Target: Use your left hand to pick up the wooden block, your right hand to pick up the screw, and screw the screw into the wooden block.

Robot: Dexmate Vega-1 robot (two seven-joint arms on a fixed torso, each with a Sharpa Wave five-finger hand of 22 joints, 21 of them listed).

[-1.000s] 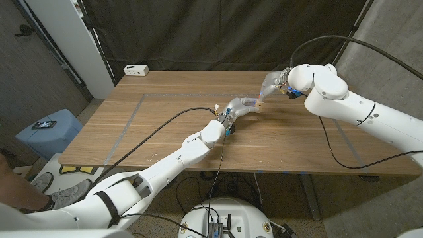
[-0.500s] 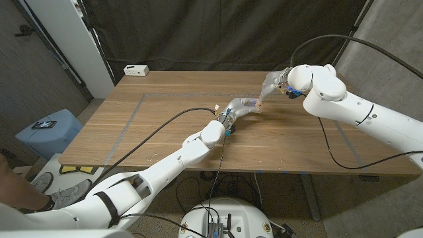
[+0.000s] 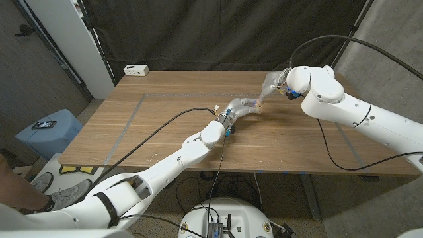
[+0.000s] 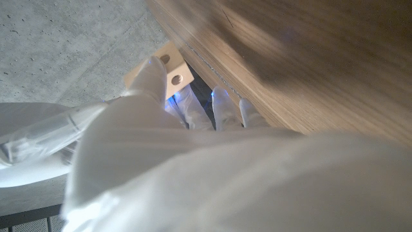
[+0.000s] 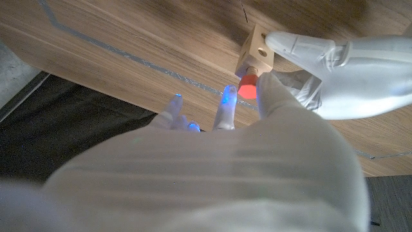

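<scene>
Left hand [image 3: 242,106] grips the wooden block [image 5: 255,49] between thumb and fingers, held up over the desk [image 3: 158,125] toward its far right part; two holes show on the block's face in the left wrist view. Right hand [image 3: 272,84] pinches the orange-headed screw [image 5: 247,86], its end against the block's far side. Remaining right fingers [image 5: 224,103] are spread, touching nothing.

Two glossy white arms with rounded shells come in from the bottom left corner and the right edge. Black cables loop off each forearm. The left hand [image 3: 240,106] wears a translucent white cover, so does the right hand [image 3: 272,83]; blue lights glow at the fingertips [image 5: 226,95].
</scene>
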